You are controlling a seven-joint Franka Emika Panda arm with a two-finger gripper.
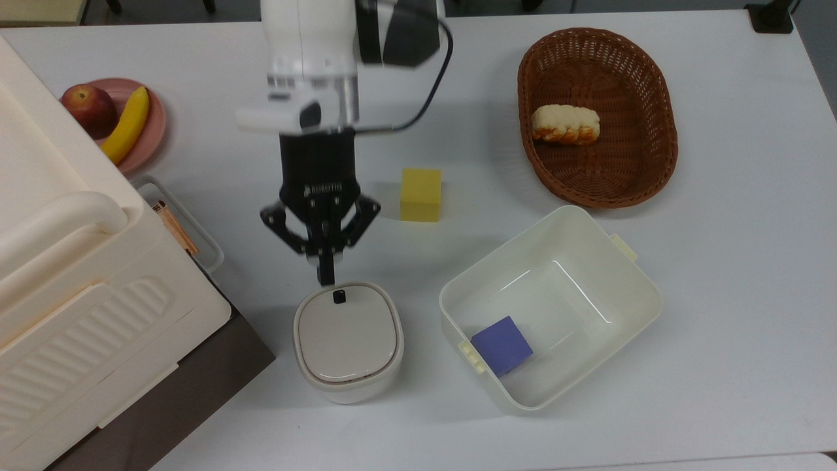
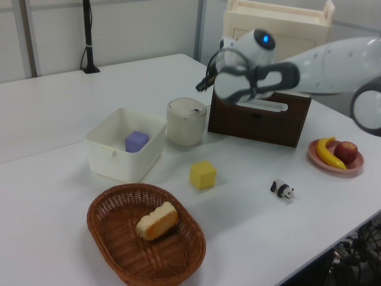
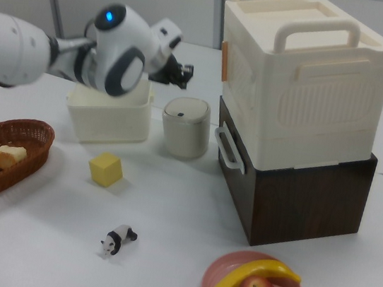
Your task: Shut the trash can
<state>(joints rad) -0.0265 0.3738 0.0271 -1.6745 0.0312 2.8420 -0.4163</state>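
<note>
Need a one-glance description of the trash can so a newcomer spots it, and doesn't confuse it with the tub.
Start at the big cream-coloured handled case stacked on a dark brown box along the top view's left edge. Just to its right stands the small cream-white rounded-square plastic trash can, with the larger cream rectangular open tub on its other side. Unlike the lidless tub, it carries a flat beige lid, down, with a small black button.

Trash can (image 2: 186,121) lid down (end effector (image 2: 202,85) above).
</note>
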